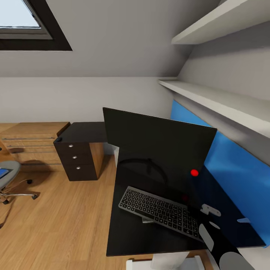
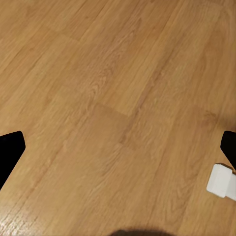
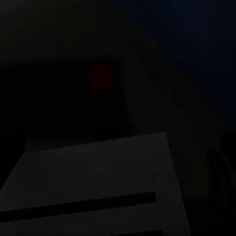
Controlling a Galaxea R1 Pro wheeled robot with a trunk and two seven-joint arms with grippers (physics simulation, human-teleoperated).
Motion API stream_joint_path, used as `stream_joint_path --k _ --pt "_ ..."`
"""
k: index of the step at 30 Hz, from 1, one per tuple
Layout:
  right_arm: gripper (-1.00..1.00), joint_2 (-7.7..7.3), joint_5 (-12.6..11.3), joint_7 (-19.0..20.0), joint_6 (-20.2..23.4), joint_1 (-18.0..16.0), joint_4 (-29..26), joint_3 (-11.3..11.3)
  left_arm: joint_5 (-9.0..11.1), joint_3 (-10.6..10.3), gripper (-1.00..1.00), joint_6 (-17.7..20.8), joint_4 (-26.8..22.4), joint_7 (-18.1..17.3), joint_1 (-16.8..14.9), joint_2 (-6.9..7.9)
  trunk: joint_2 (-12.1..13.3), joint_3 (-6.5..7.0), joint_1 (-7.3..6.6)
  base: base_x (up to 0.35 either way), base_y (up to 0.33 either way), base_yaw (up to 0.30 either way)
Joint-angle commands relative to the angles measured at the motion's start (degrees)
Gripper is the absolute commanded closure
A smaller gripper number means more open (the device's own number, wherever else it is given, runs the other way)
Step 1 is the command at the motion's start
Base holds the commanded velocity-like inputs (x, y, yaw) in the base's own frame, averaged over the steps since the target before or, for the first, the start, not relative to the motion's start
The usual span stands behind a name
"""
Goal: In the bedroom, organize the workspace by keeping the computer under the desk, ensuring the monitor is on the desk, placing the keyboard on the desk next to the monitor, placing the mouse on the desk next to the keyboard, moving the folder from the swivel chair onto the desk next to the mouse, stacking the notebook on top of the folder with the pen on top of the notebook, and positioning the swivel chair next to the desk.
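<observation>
Dark drawer cabinet beside wooden dresser, wall shelves above.

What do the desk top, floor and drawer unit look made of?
Black rectangular desk top: glossy, glass or lacquer by its look, since it mirrors the monitor stand. Light brown plank floor: wood or laminate, with visible grain and plank seams. Dark three-drawer unit: matte dark panel, likely wood, with small shiny metal-looking knobs.

glossy black desk (mirror-like), wood-grain floor
</observation>
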Motion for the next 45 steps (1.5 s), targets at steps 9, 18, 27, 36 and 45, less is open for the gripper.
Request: stream_joint_path --k 9,18,27,36,45 --pt "-1.0 0.0 -0.8 -0.2 -0.1 0.0 0.1 0.1 0.3 -0.2 -1.0 -0.3 0.2 0.4 0.0 0.39 0.0 -0.07 0.01 -0.003 0.0 0.0" --pt "-1.0 -0.01 -0.7 -0.2 -0.1 0.0 0.1 0.1 0.4 0.0 -1.0 -0.3 1.6 0.4 0.0 0.34 0.0 -0.07 0.01 -0.133 0.0 0.0" --pt "-1.0 0.02 -0.7 -0.2 -0.1 0.0 0.1 0.1 0.4 0.0 -1.0 -0.4 1.6 0.4 0.0 0.32 0.0 -0.07 0.01 -0.105 0.081 0.0" --pt "-1.0 0.0 -0.7 -0.2 -0.1 0.0 0.1 0.1 0.3 -0.1 -1.0 -0.4 1.6 0.4 0.0 0.34 0.0 -0.07 0.01 -0.146 0.096 0.0" --pt "-1.0 -0.01 -0.7 -0.2 -0.2 0.0 0.1 0.1 0.3 -0.1 -1.0 -0.4 1.7 0.4 0.0 0.34 0.0 -0.07 0.01 -0.172 0.007 0.0"
